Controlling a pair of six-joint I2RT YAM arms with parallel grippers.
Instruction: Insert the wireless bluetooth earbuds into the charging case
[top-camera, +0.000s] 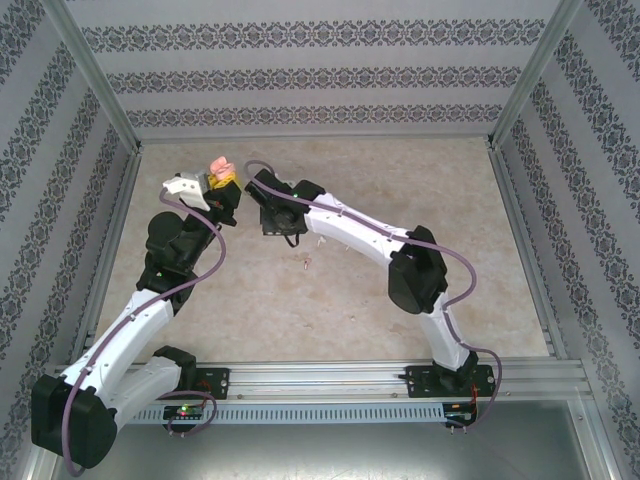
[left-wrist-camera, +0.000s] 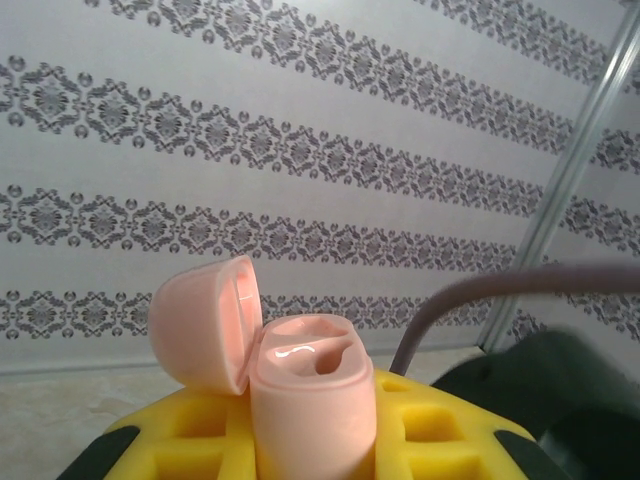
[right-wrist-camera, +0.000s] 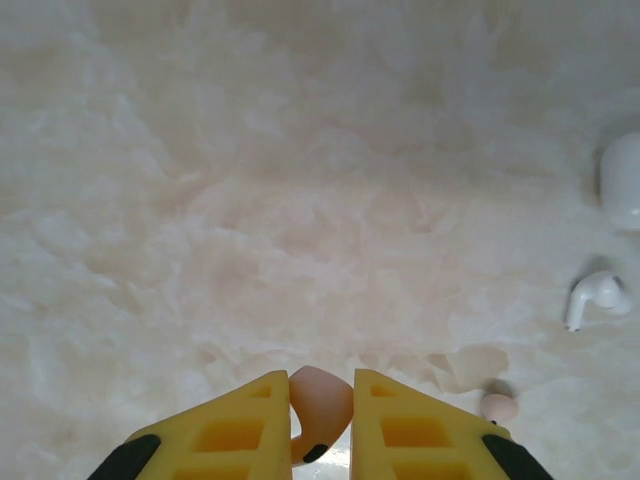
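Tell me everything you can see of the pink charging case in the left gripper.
The pink charging case looks like smooth, glossy plastic with rounded sides. It stands upright, clamped between the yellow fingers of the left gripper. Its hinged lid is flipped open beside it. Shaped wells show inside; whether an earbud sits in them I cannot tell.

The charging case is held in the left hand. In the right hand one earbud is gripped. A second earbud and third earbud are laid to its right on the worktop.
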